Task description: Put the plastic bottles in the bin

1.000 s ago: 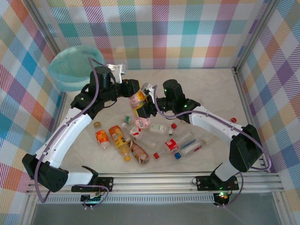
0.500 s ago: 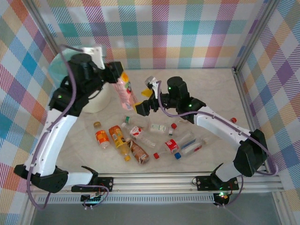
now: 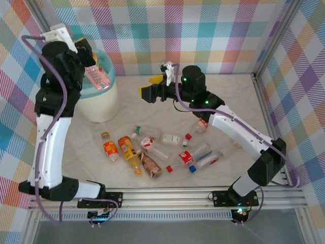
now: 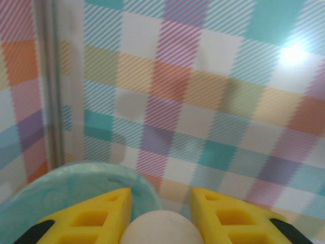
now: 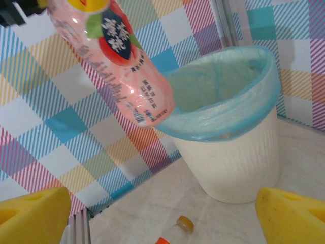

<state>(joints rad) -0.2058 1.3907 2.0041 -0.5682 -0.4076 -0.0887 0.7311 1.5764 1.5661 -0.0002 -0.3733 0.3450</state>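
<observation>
At the bin (image 3: 104, 107), the left claw (image 3: 87, 60) clamps a pink bottle (image 3: 96, 77); the right claw (image 3: 146, 92) gapes empty beyond scattered bottles (image 3: 127, 148).

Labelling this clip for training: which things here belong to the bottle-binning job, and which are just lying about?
Job: bin; pink bottle held above it; other bottles, lying loose.
Lying about: red caps; blue cap.
</observation>
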